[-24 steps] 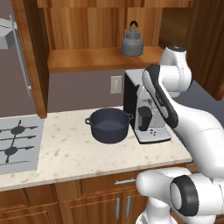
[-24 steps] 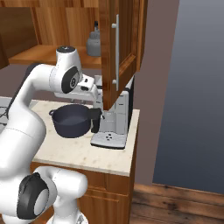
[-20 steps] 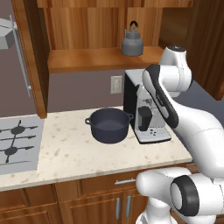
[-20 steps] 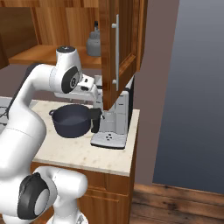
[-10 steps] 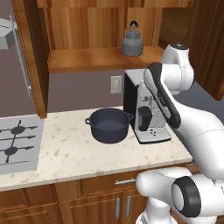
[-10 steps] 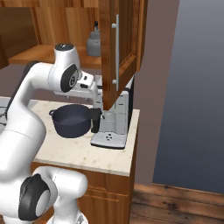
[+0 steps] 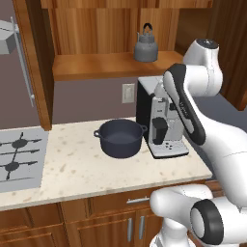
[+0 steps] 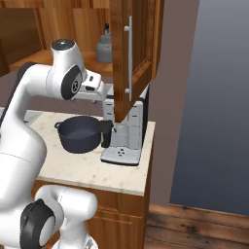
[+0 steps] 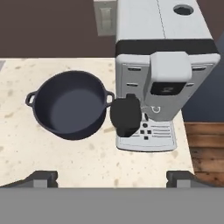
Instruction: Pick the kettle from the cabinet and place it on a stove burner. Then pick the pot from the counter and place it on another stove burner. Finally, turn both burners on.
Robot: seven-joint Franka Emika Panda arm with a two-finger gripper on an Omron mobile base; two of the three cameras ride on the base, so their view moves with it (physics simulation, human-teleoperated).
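Above the counter [image 9: 87, 162] we hold our gripper [image 9: 111, 178] wide open and empty, over pot [image 9: 70, 105] and coffee machine [image 9: 164, 70].

Kettle [image 7: 145, 47]: grey metal body, black handle.
Cabinet [image 7: 111, 29]: warm brown wood with vertical grain; door handle [image 8: 129, 57] silver.
Pot [image 9: 70, 105]: dark blue-grey inside and out.
Counter [image 7: 96, 169]: beige stone with brown speckles.
Cooktop [image 7: 19, 159]: flat silver-grey; burners [image 7: 19, 144] black with thin black grate lines.
Coffee machine [image 9: 164, 65]: white front and top, black band and black sides, dark cup holder.
Wall outlet [image 7: 128, 93]: off-white on a dull mauve-grey wall.
Low cupboards [image 7: 72, 224]: brown wood, silver handles.
Floor [image 8: 194, 228], far right: brown planks.
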